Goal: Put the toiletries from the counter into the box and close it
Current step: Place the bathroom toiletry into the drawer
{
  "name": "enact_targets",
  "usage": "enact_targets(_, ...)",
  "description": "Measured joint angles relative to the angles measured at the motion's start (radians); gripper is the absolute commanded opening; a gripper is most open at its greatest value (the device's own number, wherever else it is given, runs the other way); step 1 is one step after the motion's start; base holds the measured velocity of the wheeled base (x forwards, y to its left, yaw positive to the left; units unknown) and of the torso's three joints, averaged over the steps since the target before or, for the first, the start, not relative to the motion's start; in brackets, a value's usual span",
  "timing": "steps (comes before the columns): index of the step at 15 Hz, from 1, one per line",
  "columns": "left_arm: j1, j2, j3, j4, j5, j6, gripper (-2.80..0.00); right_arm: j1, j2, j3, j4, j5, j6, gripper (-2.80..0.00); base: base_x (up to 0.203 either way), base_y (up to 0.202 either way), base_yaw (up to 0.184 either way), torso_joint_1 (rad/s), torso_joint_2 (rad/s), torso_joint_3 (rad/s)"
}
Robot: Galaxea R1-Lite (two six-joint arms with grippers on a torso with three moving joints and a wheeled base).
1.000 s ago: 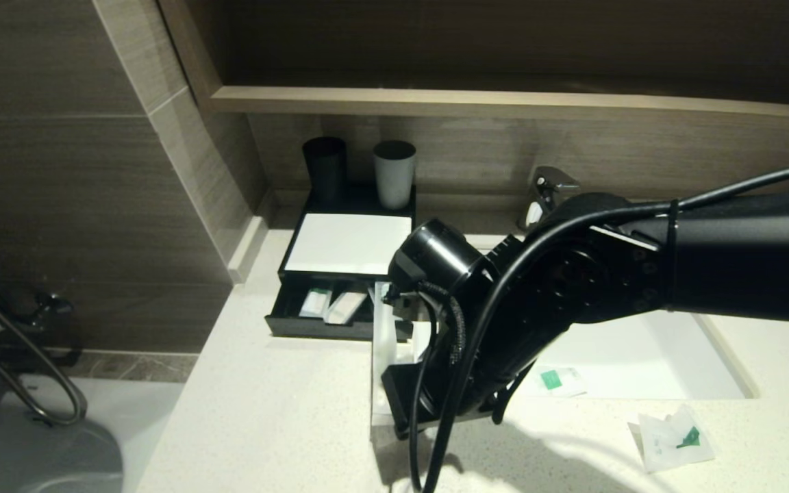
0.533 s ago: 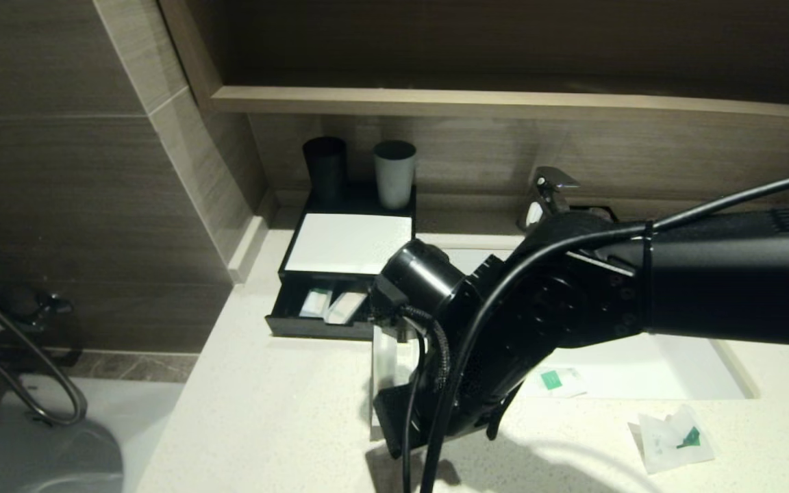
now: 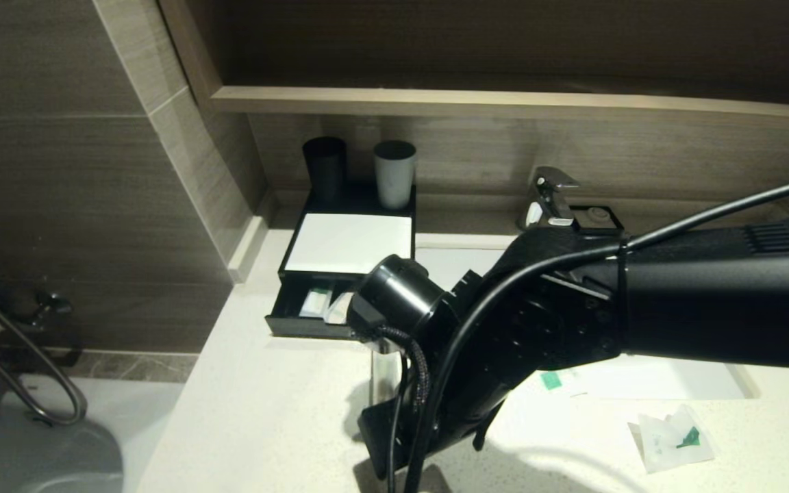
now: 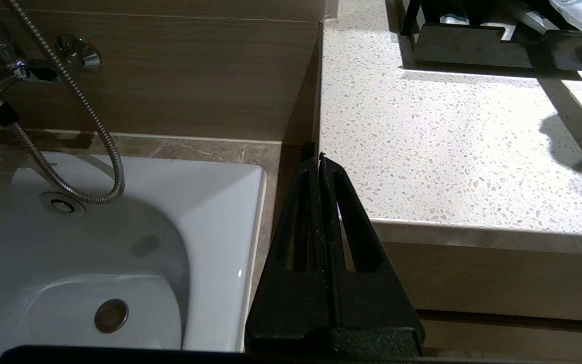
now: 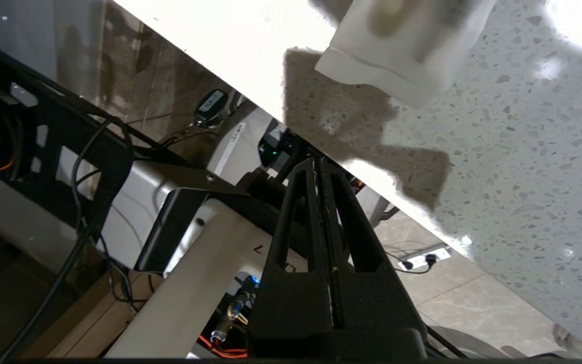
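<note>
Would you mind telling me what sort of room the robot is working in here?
Most likely a hotel bathroom: a stone counter with a sink tap, a bathtub with shower hose beside it, and wrapped toiletries in a drawer box.

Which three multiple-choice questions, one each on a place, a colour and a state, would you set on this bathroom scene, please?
1. Where do the two cups stand?
A. On the floor
B. On the box, behind its white top
C. On a folded towel

2. What colour is the mark on the sachet near the front edge of the counter?
A. Red
B. Green
C. Blue

3. How is the drawer of the box?
A. Pulled open
B. Pushed fully shut
C. Taken out and turned over

Answers:
1 B: both cups stand at the back of the box's top.
2 B: a small green shape shows on the white sachet.
3 A: the drawer juts forward, and packets show inside it.
</note>
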Motion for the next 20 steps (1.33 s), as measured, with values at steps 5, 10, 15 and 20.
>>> enact_targets(5,0.0,0.0,0.0,0.0,0.0,0.0,-2.8,0.012,0.022,-0.006,-0.004,-0.039,-0.021,-2.8,0.0,0.0,0.0,0.0,0.0,0.0)
enact_targets(10,0.0,0.0,0.0,0.0,0.0,0.0,-2.8,0.02,0.045,-0.044,-0.004,-0.047,-0.02,-2.8,0.0,0.0,0.0,0.0,0.0,0.0)
enact_targets(15,0.0,0.0,0.0,0.0,0.0,0.0,-2.8,0.022,0.065,-0.061,-0.004,-0.075,-0.018,-2.8,0.0,0.0,0.0,0.0,0.0,0.0)
enact_targets(20,0.0,0.0,0.0,0.0,0.0,0.001,-2.8,0.022,0.072,-0.098,-0.003,-0.079,-0.011,-2.8,0.0,0.0,0.0,0.0,0.0,0.0)
